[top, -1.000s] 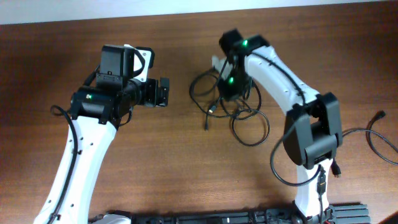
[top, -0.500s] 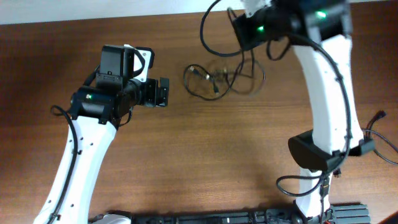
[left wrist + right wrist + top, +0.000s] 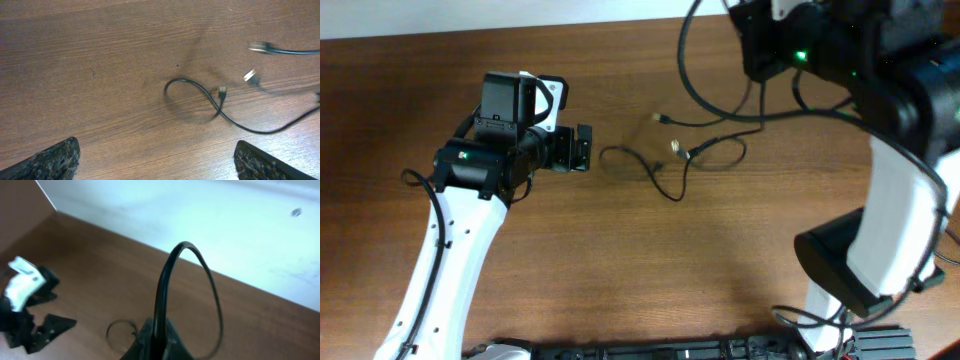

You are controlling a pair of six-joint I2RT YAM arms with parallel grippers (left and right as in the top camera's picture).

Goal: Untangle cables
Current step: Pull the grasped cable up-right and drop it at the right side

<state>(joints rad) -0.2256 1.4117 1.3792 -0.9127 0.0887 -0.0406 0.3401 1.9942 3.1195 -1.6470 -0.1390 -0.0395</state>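
At the right hand (image 3: 767,45): shut tight on one strand of the cables (image 3: 161,287), raised well above the surface (image 3: 620,270). In its wrist view, a black loop arching up out of the pinch, with a thinner strand falling away on the far side. From there, down and leftward in the overhead view, trailing lengths to the surface, part hanging in the air, part lying flat.

At the left hand (image 3: 582,148): fully spread, nothing between the fingers, well above the wood and facing the bundle. Just beside it, not touching, the near end of the lying strand. Below its camera, one small open loop crossing over itself once, a connector plug (image 3: 222,90) resting against that crossing, and two more plug ends nearby, blurred.

Judged as partway done: bundle drawn out long and thin rather than heaped, most of the tangle apparently loosened. Left to do, by the look of it: undoing that single crossing and parting the strands where they meet near the plugs. Not possible to tell how many separate cords there are, nor whether any real knot remains.
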